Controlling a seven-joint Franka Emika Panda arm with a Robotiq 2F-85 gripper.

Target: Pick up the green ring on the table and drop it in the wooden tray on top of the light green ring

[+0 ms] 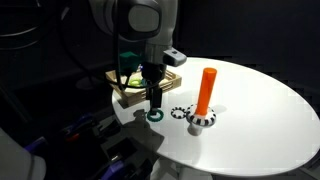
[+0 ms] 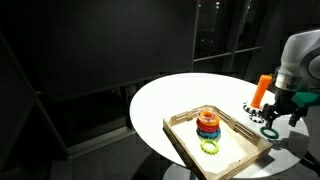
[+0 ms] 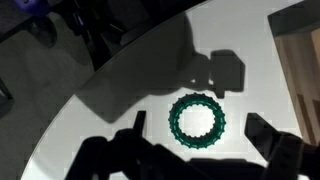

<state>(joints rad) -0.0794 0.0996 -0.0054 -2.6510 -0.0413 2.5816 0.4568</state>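
The dark green ring (image 3: 197,121) lies flat on the white table (image 1: 255,115) close to its edge, and shows in both exterior views (image 1: 155,114) (image 2: 270,131). My gripper (image 3: 200,130) is open and hangs just above it, one finger on each side, not touching it; it also shows in both exterior views (image 1: 153,97) (image 2: 272,115). The wooden tray (image 2: 180,133) sits beside it and holds the light green ring (image 2: 210,147) and an orange-red ring stack (image 2: 207,122). In an exterior view the tray (image 1: 128,95) is partly hidden behind the arm.
An upright orange cylinder (image 1: 207,88) stands on a black-and-white patterned ring (image 1: 203,120), with another patterned ring (image 1: 180,112) next to the green ring. The table edge runs close by the ring (image 3: 70,120). The surroundings are dark.
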